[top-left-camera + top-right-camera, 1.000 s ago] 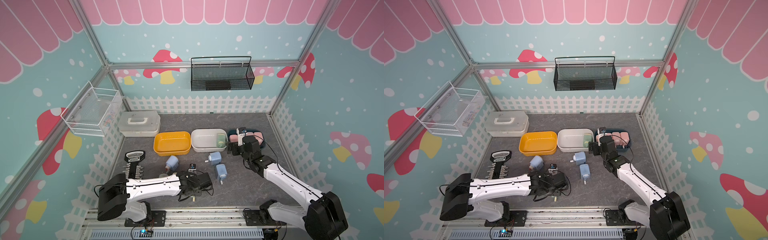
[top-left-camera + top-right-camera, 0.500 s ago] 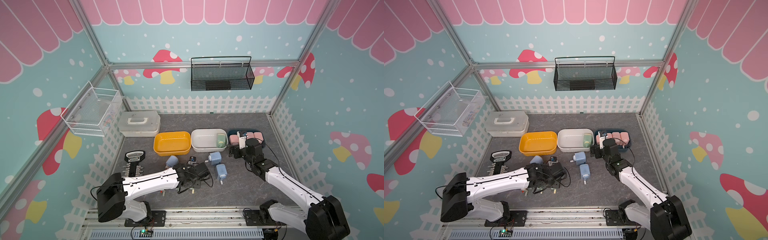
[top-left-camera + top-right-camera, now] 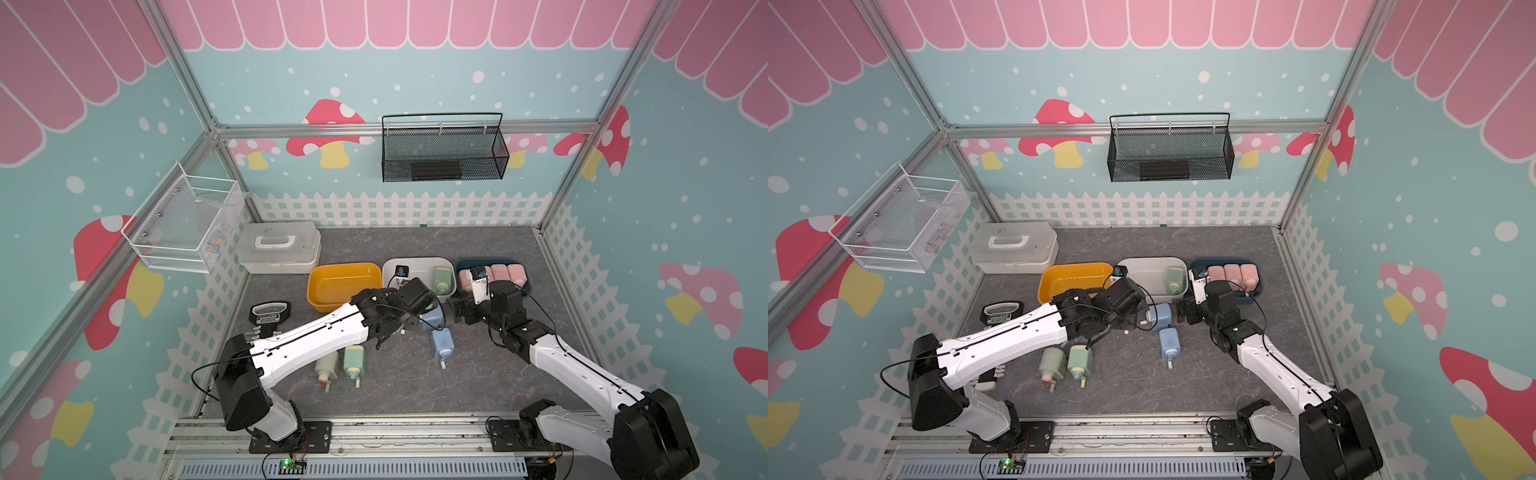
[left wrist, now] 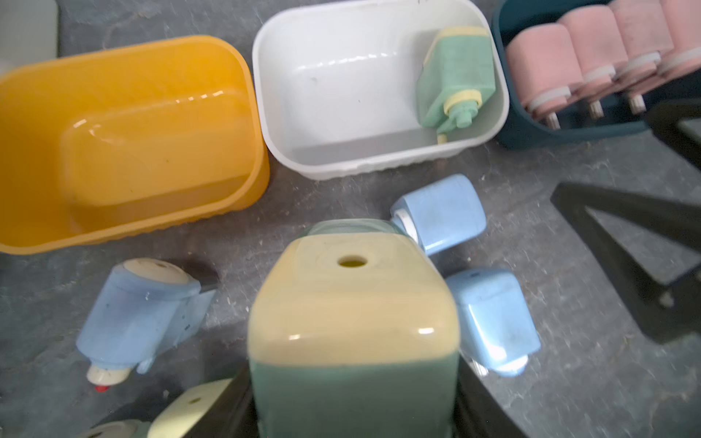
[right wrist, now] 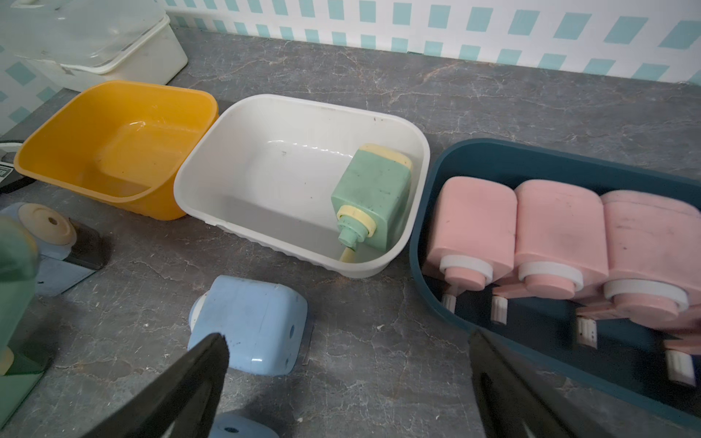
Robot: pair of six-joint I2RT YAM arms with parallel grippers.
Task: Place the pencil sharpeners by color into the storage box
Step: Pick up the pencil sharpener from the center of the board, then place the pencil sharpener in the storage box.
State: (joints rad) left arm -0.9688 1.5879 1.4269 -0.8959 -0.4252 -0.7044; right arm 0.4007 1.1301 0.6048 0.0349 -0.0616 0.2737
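My left gripper [image 4: 352, 402] is shut on a green pencil sharpener [image 4: 352, 322] with a cream face, held above the floor just in front of the white storage box [image 3: 388, 270]. That box holds one green sharpener [image 3: 441, 279]. Four pink sharpeners [image 3: 505, 274] lie in the dark blue box [image 3: 459, 270], and the yellow box [image 3: 316, 286] is empty. Blue sharpeners [image 3: 430, 320] [image 3: 442, 343] lie between the arms, a third [image 4: 136, 318] beside the left gripper. Two green ones [image 3: 327, 363] [image 3: 354, 360] lie nearer the front. My right gripper [image 5: 347, 349] stands open over bare floor beside a blue sharpener [image 5: 250, 330].
A white lidded case [image 3: 278, 247] sits at the back left. A black-and-white bar tool [image 3: 268, 318] lies along the left fence. A white wire basket [image 3: 183, 224] and a black mesh basket [image 3: 442, 153] hang on the walls. The two grippers are close together.
My left arm has carried the green sharpener from the front centre back toward the boxes, uncovering two green sharpeners. My right gripper has barely moved, still open.
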